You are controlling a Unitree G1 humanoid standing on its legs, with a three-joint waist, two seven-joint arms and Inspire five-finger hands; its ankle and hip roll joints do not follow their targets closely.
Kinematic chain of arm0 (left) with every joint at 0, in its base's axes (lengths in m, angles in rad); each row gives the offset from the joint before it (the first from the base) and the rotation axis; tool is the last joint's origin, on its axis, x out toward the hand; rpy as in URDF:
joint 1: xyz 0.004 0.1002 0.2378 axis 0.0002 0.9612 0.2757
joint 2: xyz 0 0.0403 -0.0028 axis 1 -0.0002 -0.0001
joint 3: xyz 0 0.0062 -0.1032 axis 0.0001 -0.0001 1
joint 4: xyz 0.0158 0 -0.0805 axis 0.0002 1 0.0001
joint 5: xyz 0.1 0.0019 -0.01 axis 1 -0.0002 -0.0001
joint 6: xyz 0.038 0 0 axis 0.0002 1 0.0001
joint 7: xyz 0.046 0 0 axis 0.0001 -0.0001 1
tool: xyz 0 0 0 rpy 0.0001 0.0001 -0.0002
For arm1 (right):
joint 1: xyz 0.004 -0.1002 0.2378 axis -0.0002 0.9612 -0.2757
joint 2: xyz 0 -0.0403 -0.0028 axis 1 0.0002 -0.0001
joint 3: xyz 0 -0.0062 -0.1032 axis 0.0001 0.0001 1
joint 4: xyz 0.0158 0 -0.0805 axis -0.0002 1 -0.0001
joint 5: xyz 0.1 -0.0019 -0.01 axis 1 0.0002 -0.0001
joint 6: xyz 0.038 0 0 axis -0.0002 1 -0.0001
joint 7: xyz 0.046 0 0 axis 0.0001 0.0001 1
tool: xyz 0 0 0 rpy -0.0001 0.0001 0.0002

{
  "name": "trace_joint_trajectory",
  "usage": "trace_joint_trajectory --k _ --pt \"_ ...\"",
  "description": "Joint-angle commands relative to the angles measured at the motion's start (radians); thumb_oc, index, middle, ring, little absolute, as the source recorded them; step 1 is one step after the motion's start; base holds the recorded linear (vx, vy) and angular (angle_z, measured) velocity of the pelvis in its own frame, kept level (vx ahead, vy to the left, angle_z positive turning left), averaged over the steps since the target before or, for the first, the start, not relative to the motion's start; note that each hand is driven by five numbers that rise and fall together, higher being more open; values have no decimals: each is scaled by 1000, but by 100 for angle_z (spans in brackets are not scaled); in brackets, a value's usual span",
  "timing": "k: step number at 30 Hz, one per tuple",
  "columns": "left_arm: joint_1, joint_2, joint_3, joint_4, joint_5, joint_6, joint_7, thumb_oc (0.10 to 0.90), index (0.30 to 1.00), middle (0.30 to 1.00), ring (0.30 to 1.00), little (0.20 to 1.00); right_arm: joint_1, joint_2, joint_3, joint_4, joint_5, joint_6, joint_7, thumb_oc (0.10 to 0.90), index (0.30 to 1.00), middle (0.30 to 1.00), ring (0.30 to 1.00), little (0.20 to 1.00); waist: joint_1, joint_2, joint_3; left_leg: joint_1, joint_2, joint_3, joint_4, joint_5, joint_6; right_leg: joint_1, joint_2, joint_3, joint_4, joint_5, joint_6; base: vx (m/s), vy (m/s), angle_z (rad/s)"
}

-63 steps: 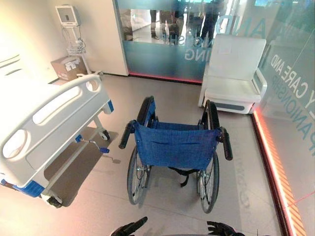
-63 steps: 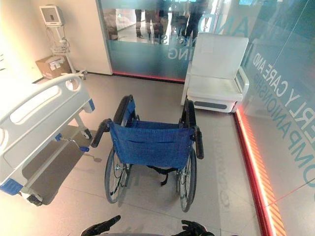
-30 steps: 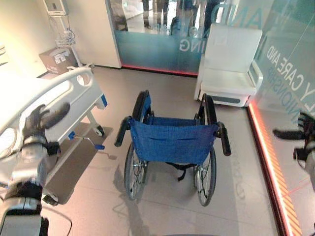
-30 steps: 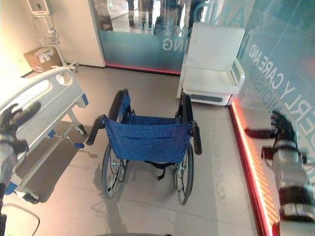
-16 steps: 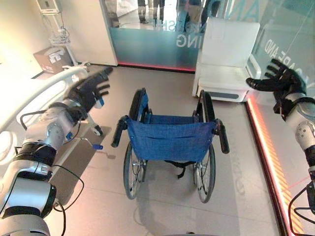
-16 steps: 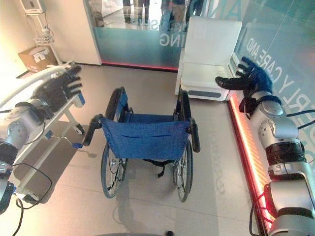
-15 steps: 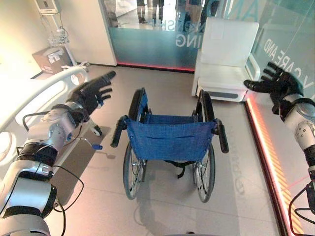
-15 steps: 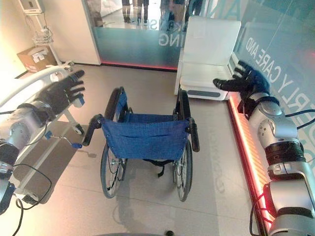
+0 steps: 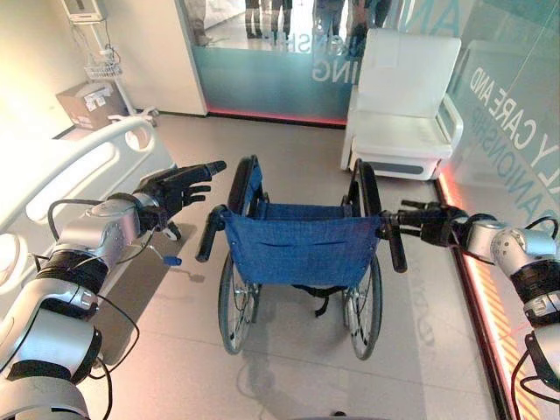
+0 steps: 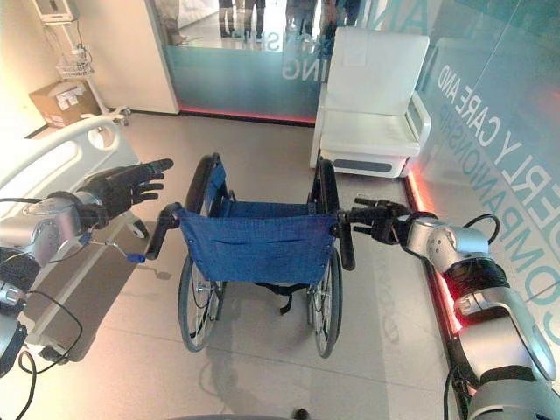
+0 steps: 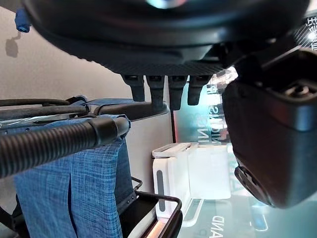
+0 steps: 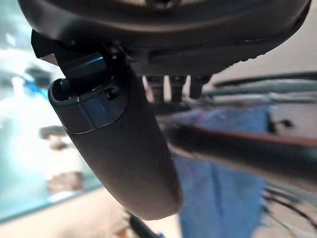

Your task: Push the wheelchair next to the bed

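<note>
The left hand (image 9: 179, 185) is held with fingers straight and spread, just outside the wheelchair's left push handle (image 9: 209, 234), not touching it. The right hand (image 9: 430, 220) is likewise extended flat beside the right push handle (image 9: 393, 241). The wheelchair (image 9: 302, 251) is thus flanked, apparently for gripping; the hospital bed (image 9: 74, 185) lies beyond the left hand.

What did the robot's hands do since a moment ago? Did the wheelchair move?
Both hands came up and inward toward the wheelchair. The left hand now reaches, fingers straight, toward the left push handle without touching it. The right hand has come in beside the right push handle, fingers straight; contact is unclear. Nothing has been grasped. The wheelchair, the bed and the white chair stayed where they were.
</note>
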Motion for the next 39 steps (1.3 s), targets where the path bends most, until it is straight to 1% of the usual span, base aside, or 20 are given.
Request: trace_joint_trajectory --k 1,3,7,10,11,12,15,16,18,23,25,26,29,30,33,37,39 --pt "-193 40 -3 -3 -16 -99 34 800 900 900 900 900 -74 -4 3 -67 53 -61 35 800 900 900 900 900 16 -5 -69 -30 -51 -1 3 -23 -21 46 -17 -77 2 -26 27 0 0 0" --pt "-171 36 8 -21 -7 -98 33 800 900 900 900 900 -55 12 1 -109 93 -53 14 800 900 900 900 900 20 -6 -68 -32 -52 -4 3 -22 -21 46 -17 -80 2 -26 27 0 0 0" --pt "-146 34 15 -42 10 -94 36 800 900 900 900 900 -28 27 3 -170 125 -35 -7 800 900 900 900 900 21 -5 -68 -33 -52 -6 3 -21 -22 46 -18 -84 2 -27 29 0 0 0" --pt "-136 34 15 -50 24 -94 39 800 900 900 900 900 -19 27 11 -196 125 -4 -22 800 900 900 900 900 21 -6 -70 -34 -53 -6 3 -19 -22 46 -20 -87 2 -26 30 0 0 0" --pt "-135 37 13 -56 30 -93 35 800 900 900 900 900 -13 24 22 -201 103 25 -11 800 900 900 900 900 22 -7 -68 -36 -53 -6 3 -17 -23 46 -21 -90 2 -26 30 0 0 0" --pt "-134 38 13 -59 31 -93 34 800 900 900 900 900 -10 23 24 -201 92 33 -4 800 900 900 900 900 22 -7 -68 -37 -53 -6 3 -16 -23 46 -21 -91 2 -26 30 0 0 0" --pt "-131 41 12 -73 23 -87 40 800 900 900 900 900 3 25 37 -211 82 27 2 800 900 900 900 900 23 -7 -66 -37 -53 -7 3 -14 -23 47 -21 -93 2 -26 30 0 0 0" --pt "-130 44 10 -83 8 -82 45 800 900 900 900 900 8 32 42 -224 82 7 -7 800 900 900 900 900 24 -7 -64 -37 -53 -7 3 -13 -23 47 -21 -94 2 -25 29 0 0 0" --pt "-125 41 11 -88 5 -83 45 800 900 900 900 900 13 39 44 -233 87 -2 -20 800 900 900 900 900 25 -7 -63 -37 -54 -8 3 -13 -22 47 -21 -95 2 -25 29 0 0 0" --pt "-111 31 11 -105 8 -61 64 800 900 900 900 900 26 65 52 -247 123 -3 -60 800 900 900 900 900 29 -6 -59 -36 -55 -9 3 -12 -21 49 -21 -98 2 -27 29 0 0 0" --pt "-102 30 12 -107 16 -62 73 800 900 900 900 900 32 73 52 -250 170 4 -82 800 900 900 900 900 31 -6 -58 -36 -55 -9 3 -11 -21 49 -21 -100 2 -27 29 0 0 0" --pt "-100 29 13 -107 34 -61 90 800 900 900 900 900 38 84 47 -245 244 9 -125 800 900 900 900 900 33 -6 -56 -36 -56 -10 3 -12 -20 50 -21 -101 2 -28 28 0 0 0" --pt "-101 29 13 -108 46 -63 101 800 900 900 900 900 43 97 41 -247 282 1 -162 800 900 900 900 900 33 -5 -54 -37 -56 -11 3 -11 -20 50 -21 -103 2 -28 28 0 0 0" --pt "-99 32 14 -118 54 -62 108 800 900 900 900 900 51 106 35 -254 324 -11 -194 800 900 900 900 900 34 -5 -53 -38 -55 -11 3 -11 -21 50 -21 -105 2 -29 28 0 0 0" --pt "-89 38 17 -154 55 -50 117 800 900 900 900 900 66 125 26 -291 344 -46 -230 800 900 900 900 900 36 -3 -48 -40 -54 -13 3 -9 -21 49 -21 -107 2 -29 29 0 0 0" --pt "-75 46 23 -181 53 -37 122 800 900 900 900 900 77 132 25 -334 374 -49 -250 800 900 900 900 900 38 -2 -46 -40 -55 -16 3 -9 -19 51 -21 -109 2 -30 28 0 0 0" --pt "-63 51 25 -194 52 -37 122 800 900 900 900 900 88 139 27 -359 439 -50 -276 800 900 900 900 900 39 -1 -44 -40 -54 -17 3 -9 -19 52 -21 -110 2 -31 28 0 0 0"
